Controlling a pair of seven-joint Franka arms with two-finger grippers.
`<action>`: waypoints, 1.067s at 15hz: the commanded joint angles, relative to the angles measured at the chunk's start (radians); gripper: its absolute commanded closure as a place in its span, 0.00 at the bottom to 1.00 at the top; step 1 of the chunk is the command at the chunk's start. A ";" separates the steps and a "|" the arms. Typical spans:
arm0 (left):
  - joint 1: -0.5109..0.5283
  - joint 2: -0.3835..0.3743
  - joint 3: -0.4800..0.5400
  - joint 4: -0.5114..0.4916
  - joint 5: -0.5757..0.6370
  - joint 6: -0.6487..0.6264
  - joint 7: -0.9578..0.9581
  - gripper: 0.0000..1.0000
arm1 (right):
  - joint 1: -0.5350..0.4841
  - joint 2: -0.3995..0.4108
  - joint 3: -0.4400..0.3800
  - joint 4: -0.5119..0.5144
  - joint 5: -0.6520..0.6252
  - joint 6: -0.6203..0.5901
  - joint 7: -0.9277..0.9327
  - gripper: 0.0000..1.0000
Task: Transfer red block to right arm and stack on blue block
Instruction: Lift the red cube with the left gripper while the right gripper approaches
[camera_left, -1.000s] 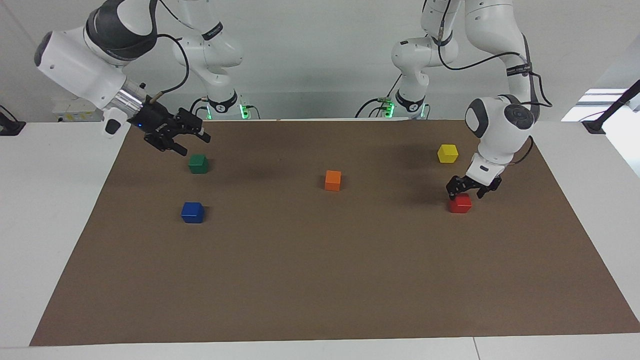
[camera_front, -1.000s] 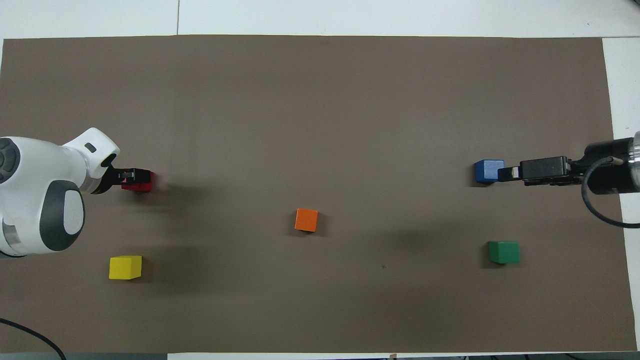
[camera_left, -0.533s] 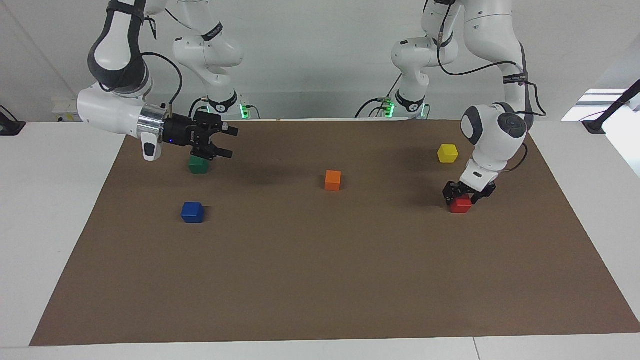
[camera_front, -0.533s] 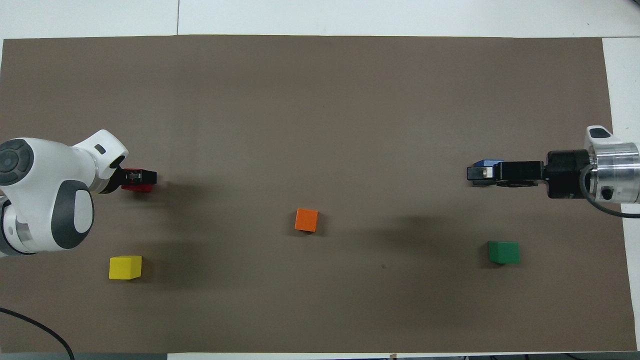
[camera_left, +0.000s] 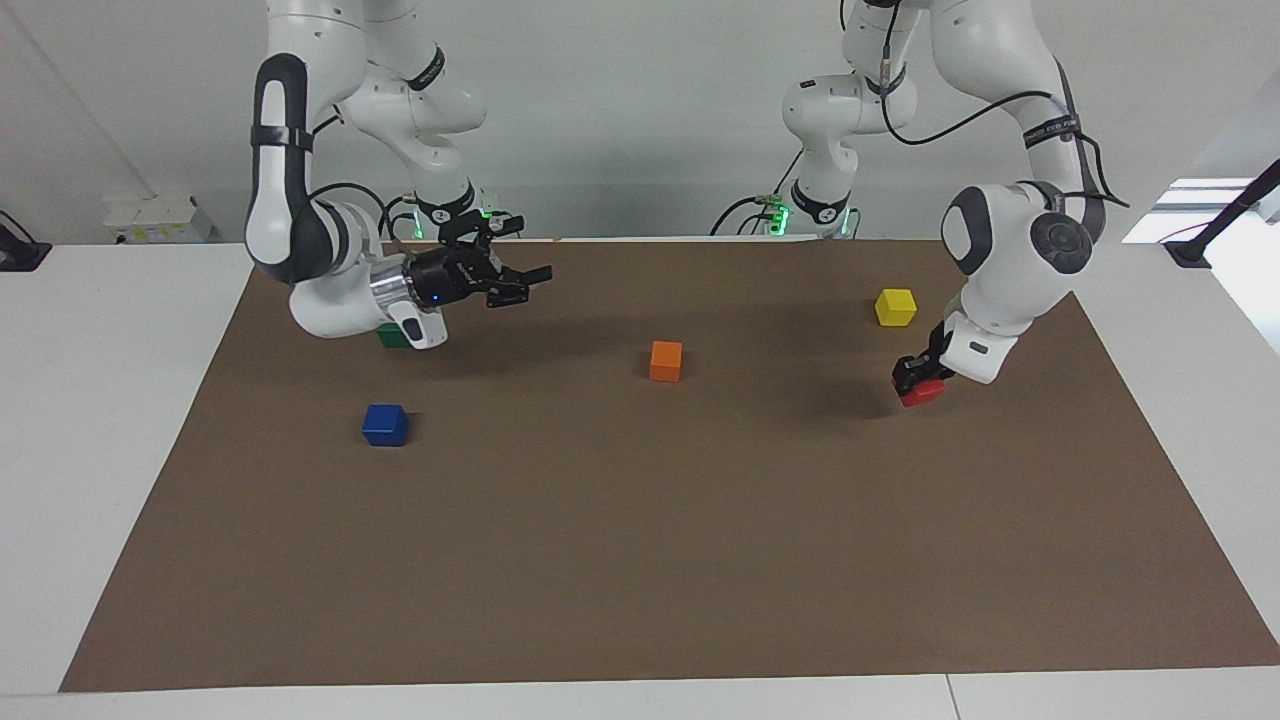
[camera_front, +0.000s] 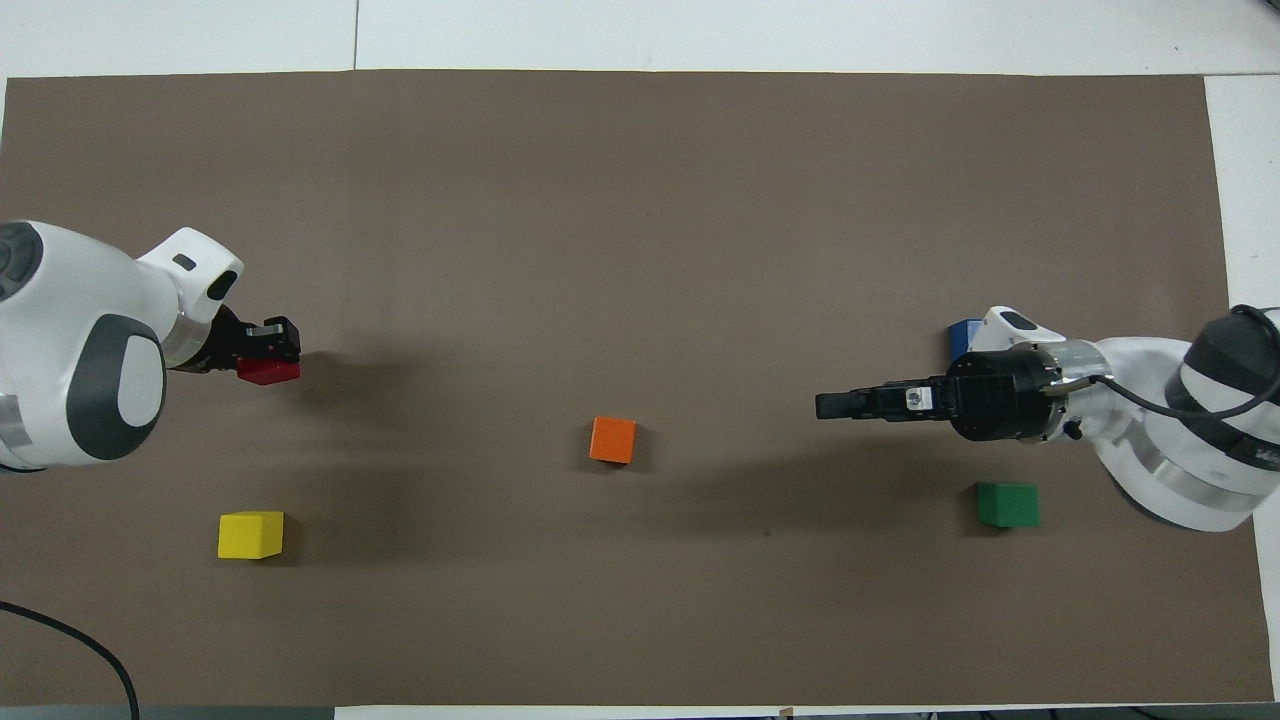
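Red block (camera_left: 921, 392), right of frame: clamped in left end effector (camera_left: 915, 376), tilted, lifting for handover. Right end effector (camera_left: 520, 283), upper left: fingers spread, pointing centreward to receive. Blue block (camera_left: 385, 424): awaiting stack.

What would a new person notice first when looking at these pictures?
Probably the left gripper, shut on the red block at the left arm's end of the brown mat, the block tilted and seemingly just off the mat. Next, the right gripper, open in the air and pointing toward the middle, where the orange block sits. The blue block waits at the right arm's end.
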 joint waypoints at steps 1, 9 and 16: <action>-0.041 -0.074 -0.011 0.103 -0.108 -0.186 -0.208 1.00 | 0.090 0.042 -0.001 -0.025 0.177 -0.095 -0.034 0.00; -0.041 -0.328 -0.216 0.106 -0.356 -0.290 -1.056 1.00 | 0.329 0.120 -0.001 -0.050 0.541 -0.220 -0.051 0.00; -0.042 -0.329 -0.282 0.089 -0.520 -0.113 -1.660 1.00 | 0.412 0.316 0.001 0.021 0.607 -0.373 -0.175 0.00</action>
